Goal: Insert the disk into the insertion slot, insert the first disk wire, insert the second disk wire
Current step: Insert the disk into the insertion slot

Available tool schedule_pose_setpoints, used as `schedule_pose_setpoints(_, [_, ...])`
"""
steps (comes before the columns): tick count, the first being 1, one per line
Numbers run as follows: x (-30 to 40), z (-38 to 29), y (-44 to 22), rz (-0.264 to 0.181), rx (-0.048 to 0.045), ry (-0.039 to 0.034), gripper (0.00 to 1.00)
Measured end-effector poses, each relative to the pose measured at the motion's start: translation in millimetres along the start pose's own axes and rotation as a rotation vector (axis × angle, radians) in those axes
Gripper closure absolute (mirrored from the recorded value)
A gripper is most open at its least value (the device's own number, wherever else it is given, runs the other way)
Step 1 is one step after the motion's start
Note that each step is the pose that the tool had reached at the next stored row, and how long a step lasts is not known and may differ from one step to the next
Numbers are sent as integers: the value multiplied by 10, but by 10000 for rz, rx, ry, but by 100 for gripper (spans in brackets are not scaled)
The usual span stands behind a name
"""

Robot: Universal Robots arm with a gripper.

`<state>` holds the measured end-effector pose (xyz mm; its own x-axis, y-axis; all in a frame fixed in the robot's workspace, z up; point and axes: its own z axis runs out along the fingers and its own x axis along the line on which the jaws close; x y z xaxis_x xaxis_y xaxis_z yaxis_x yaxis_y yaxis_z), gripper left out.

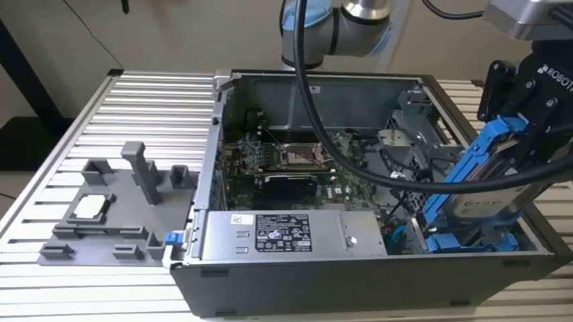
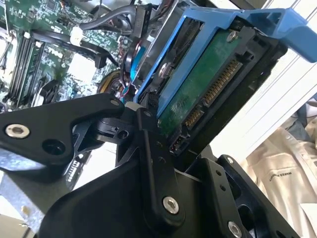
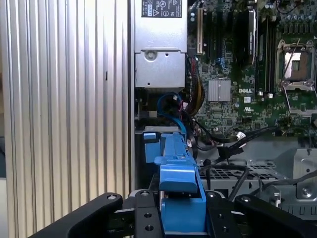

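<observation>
My gripper (image 1: 517,137) is shut on the disk (image 1: 488,191), a silver-grey drive in a bright blue carrier, held tilted over the case's end at the exterior view's right. In the second wrist view the disk (image 2: 208,84) shows its green board and connector between the black fingers (image 2: 148,134). In the first wrist view the blue carrier (image 3: 178,183) sits edge-on between the fingers (image 3: 146,215). Below it is the grey perforated drive cage (image 1: 404,196). The insertion slot opening is hidden behind the disk.
A second blue-carrier drive (image 1: 470,241) lies low in the cage. The silver power-supply box (image 1: 286,235) lines the case's near wall. Black cables (image 1: 385,176) cross the motherboard (image 1: 286,161). A grey fixture (image 1: 117,201) stands on the ribbed table at the exterior view's left.
</observation>
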<state>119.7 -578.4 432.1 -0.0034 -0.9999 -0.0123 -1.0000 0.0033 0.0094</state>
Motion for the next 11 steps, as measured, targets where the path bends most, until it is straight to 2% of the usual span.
schedule_pose_setpoints(11, [2, 161, -27, -7, -1, -23, 67])
